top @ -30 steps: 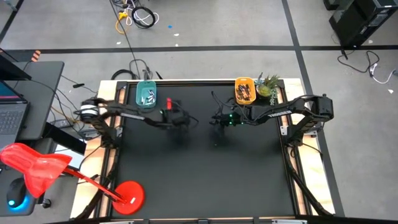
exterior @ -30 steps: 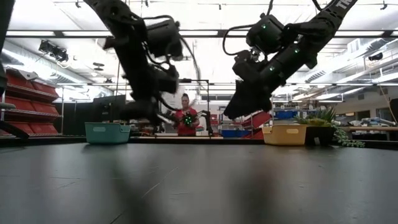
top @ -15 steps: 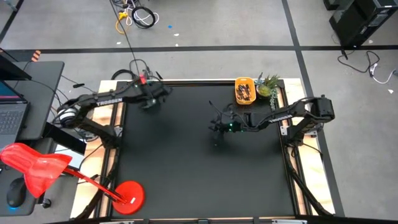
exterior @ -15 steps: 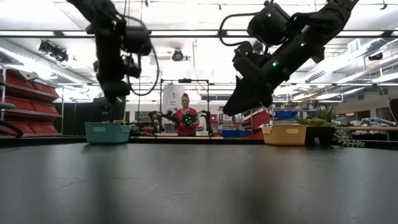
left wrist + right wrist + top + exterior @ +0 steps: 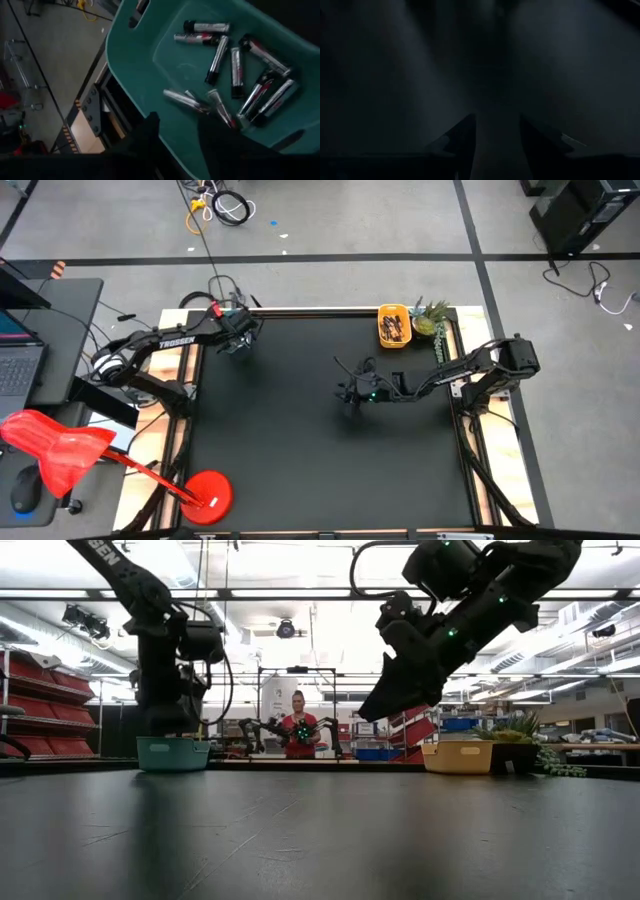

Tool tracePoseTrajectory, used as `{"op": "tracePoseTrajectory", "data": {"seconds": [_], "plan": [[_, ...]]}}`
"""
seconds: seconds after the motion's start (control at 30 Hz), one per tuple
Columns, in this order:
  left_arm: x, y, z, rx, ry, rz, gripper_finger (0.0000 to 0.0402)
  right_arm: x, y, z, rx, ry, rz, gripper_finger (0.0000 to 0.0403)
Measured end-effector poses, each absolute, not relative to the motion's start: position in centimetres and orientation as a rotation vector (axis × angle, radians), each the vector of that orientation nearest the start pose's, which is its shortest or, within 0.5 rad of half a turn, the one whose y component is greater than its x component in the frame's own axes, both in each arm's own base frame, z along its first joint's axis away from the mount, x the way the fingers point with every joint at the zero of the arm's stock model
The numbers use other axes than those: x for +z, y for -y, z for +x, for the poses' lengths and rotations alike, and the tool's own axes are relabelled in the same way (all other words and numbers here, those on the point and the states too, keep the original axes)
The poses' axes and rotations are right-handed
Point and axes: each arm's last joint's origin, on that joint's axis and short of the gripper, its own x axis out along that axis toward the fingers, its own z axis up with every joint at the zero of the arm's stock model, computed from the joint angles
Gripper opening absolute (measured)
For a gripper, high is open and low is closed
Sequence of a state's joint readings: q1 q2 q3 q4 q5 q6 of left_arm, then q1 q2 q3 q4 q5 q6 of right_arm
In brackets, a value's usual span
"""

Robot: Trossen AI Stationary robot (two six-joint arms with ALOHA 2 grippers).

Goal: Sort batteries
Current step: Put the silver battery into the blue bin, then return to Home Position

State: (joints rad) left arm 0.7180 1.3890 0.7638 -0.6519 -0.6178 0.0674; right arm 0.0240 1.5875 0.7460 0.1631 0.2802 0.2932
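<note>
Several silvery batteries (image 5: 235,65) lie in the teal tray (image 5: 130,55) at the table's far left corner. My left gripper (image 5: 177,125) hangs just over this tray (image 5: 173,753), open, with nothing between its fingers; in the high view the gripper (image 5: 238,343) covers the tray. Dark batteries (image 5: 393,330) fill the yellow tray (image 5: 392,312) at the far right. My right gripper (image 5: 350,392) hovers open above the bare black table (image 5: 300,450) near its middle, slanting down (image 5: 368,715), and nothing lies between its fingers (image 5: 470,127).
A small potted plant (image 5: 430,320) stands beside the yellow tray. A red stand (image 5: 208,492) sits at the near left corner. A person in red (image 5: 297,730) stands in the room beyond the far edge. The black table top spreads between the two arms.
My left gripper has swung a short way to the left and now hangs over the teal tray, rolling as it went. My right gripper has drifted a little toward the near edge, staying at the same height.
</note>
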Motion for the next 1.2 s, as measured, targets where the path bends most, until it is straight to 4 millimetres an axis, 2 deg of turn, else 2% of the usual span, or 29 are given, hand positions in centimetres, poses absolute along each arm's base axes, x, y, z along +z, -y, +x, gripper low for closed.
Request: {"op": "tracePoseTrajectory", "data": {"seconds": [0.2, 0.33, 0.43, 0.53, 0.63, 0.73, 0.87, 1.0, 1.2], "plan": [[20.1, -15.9, 17.2, 1.052, -1.306, 0.059, 0.0169, 17.0, 0.9, 30.5, -0.365, -0.62, 0.178, 0.0158], [22.3, -14.5, 17.3, 0.976, -1.076, 0.051, 0.0169, 18.4, 1.5, 29.6, -0.368, -0.571, 0.137, 0.0158], [23.1, -13.0, 16.5, 0.906, -0.864, -0.022, 0.0156, 19.3, 2.5, 27.4, -0.395, -0.506, 0.133, 0.0157], [23.2, -11.3, 15.4, 0.859, -0.677, -0.111, 0.0133, 19.2, 3.7, 24.1, -0.443, -0.404, 0.155, 0.0157], [23.0, -9.6, 14.9, 0.836, -0.46, -0.209, 0.0109, 18.4, 4.2, 20.6, -0.446, -0.246, 0.182, 0.0157], [22.6, -8.0, 14.9, 0.754, -0.221, -0.23, 0.0086, 17.4, 4.6, 17.6, -0.458, -0.08, 0.23, 0.0156], [20.6, -5.9, 15.2, 0.61, -0.025, -0.185, 0.0059, 16.3, 4.7, 15.1, -0.443, 0.065, 0.302, 0.0149], [18.3, -4.4, 14.5, 0.579, 0.069, -0.157, 0.0038, 15.9, 4.7, 14.4, -0.44, 0.084, 0.306, 0.0136], [16.1, -3.4, 13.8, 0.585, 0.029, -0.153, 0.0022, 16.2, 4.7, 14.4, -0.435, 0.094, 0.234, 0.0122]]}}
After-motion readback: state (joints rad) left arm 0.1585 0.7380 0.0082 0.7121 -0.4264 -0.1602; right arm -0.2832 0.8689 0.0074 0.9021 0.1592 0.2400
